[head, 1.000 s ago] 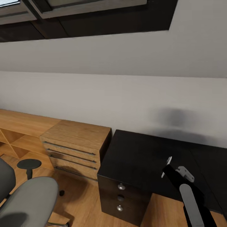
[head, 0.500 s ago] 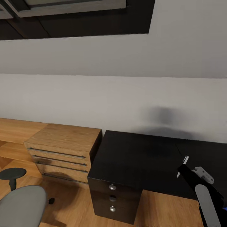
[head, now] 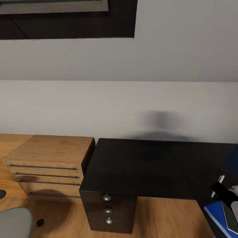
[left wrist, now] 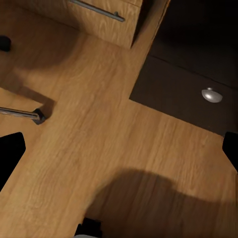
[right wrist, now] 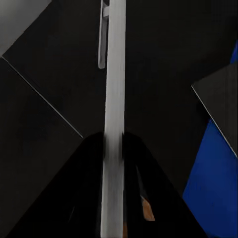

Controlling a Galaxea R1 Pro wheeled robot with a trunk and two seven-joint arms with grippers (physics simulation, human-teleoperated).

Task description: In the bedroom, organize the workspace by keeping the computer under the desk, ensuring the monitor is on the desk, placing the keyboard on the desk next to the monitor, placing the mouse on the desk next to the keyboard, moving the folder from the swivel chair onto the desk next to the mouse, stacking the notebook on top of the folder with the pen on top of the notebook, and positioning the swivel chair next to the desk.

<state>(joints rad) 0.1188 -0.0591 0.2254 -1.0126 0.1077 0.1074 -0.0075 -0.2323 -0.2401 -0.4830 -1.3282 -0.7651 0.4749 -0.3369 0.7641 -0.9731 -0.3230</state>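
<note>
The black desk (head: pixel 138 165) is sitting against the pale grey wall (head: pixel 132 105), beside a wood chest (head: pixel 46 165). The right gripper (right wrist: pixel 113 144) is pinching the pen (right wrist: pixel 114 74) above it; the left gripper's (left wrist: pixel 119 148) fingers are standing wide apart, empty.

No text, label, brand, number or sign can be read anywhere in these views. The black desk (head: pixel 138 162) has a plain glossy top, and its drawer fronts carry only round silver knobs (head: pixel 106 198). The wooden drawer chest (head: pixel 49 158) to the left shows bare wood grain and dark bar handles. The grey wall (head: pixel 132 102) behind is blank. The blue folder (head: pixel 215 215) at the near right and the dark notebook (right wrist: pixel 220 104) lying on it have unmarked covers, and the pale pen (right wrist: pixel 113 124) bears no print that can be made out.
</note>
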